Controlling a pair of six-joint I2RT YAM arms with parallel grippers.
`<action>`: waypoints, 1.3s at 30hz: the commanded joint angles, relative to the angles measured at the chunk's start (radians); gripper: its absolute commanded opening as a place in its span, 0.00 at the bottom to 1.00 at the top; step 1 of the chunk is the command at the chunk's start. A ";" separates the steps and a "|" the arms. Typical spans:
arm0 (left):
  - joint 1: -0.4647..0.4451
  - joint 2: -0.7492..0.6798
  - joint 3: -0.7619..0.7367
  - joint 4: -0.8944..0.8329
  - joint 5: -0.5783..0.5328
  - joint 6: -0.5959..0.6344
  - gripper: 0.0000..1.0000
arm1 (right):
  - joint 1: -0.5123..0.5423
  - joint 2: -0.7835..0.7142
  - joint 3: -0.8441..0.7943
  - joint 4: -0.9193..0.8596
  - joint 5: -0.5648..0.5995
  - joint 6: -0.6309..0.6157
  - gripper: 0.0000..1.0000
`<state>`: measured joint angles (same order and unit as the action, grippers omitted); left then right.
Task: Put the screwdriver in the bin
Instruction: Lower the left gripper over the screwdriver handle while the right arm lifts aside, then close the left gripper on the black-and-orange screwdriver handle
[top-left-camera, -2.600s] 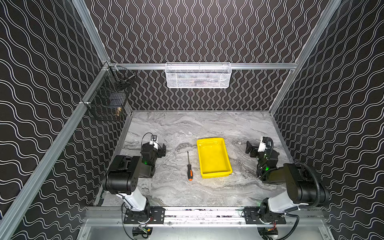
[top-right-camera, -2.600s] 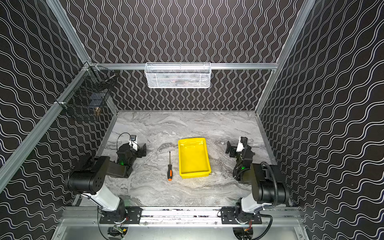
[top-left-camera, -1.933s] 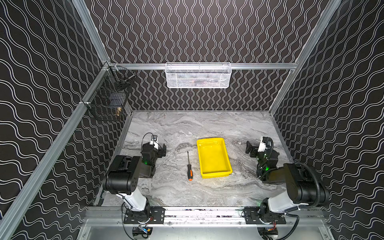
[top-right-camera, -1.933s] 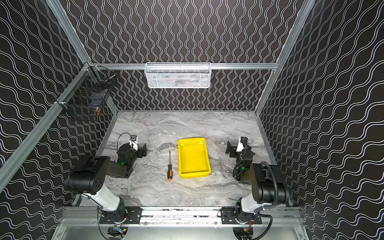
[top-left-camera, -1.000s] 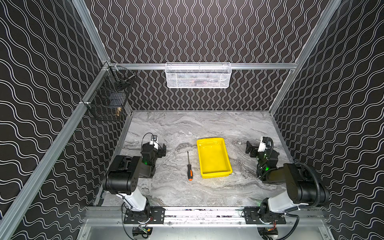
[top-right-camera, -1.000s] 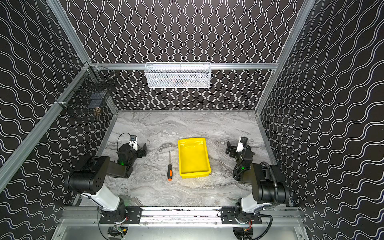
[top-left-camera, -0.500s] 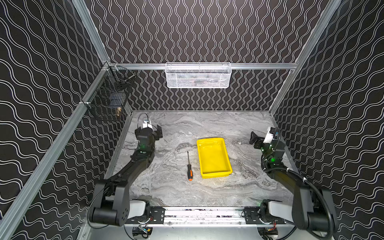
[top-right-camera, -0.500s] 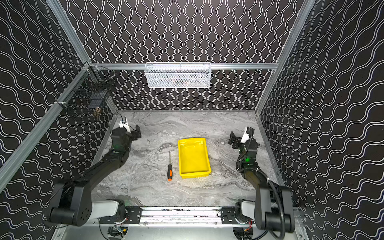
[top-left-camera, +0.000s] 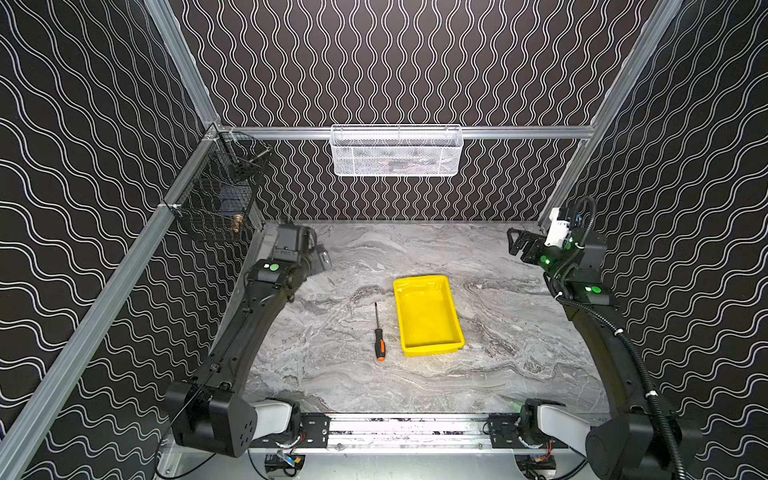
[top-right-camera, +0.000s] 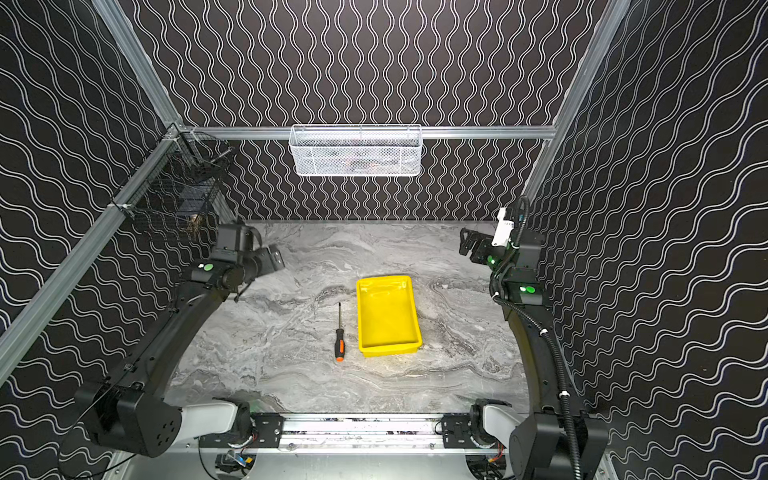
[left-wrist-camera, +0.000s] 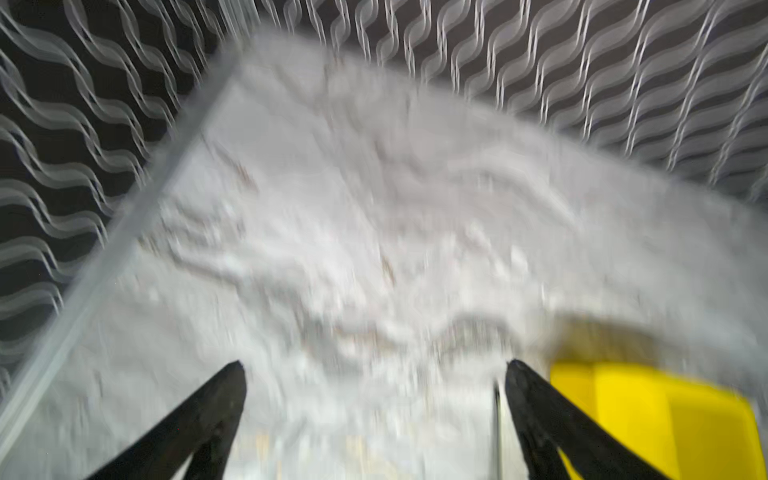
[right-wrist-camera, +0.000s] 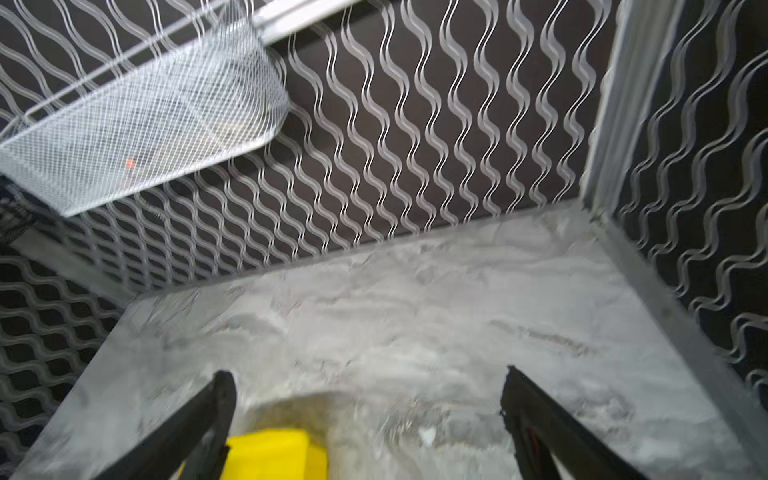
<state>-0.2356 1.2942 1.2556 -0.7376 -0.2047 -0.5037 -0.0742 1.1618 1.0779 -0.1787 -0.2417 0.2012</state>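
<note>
Judging by the layout, this is the approach step, with nothing grasped yet. The left claw (top-left-camera: 321, 259) hangs high at the back left near the black cage (top-left-camera: 216, 208), its jaws wide apart and empty in the left wrist view. The screwdriver (top-left-camera: 378, 334) lies flat on the counter (top-left-camera: 332, 374) at mid-front, handle toward the robot. It is just beside the bin (top-left-camera: 426, 316), not touching. The right claw (top-left-camera: 517, 245), raised at far right, is likewise spread and empty. Next, the left claw probably must descend and straddle the handle crosswise. There is open room on the screwdriver's left, while the bin's wall crowds its right.
</note>
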 joint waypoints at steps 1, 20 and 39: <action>-0.109 -0.029 -0.028 -0.230 0.084 -0.156 0.95 | 0.005 -0.006 -0.004 -0.162 -0.077 0.005 1.00; -0.527 0.261 -0.176 -0.055 0.153 -0.409 0.86 | 0.007 0.008 -0.142 -0.153 -0.087 -0.045 0.99; -0.585 0.414 -0.234 0.069 0.203 -0.426 0.69 | 0.007 0.061 -0.144 -0.151 -0.074 -0.062 0.99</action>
<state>-0.8211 1.7054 1.0241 -0.6903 -0.0040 -0.9142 -0.0673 1.2194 0.9287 -0.3504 -0.3115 0.1482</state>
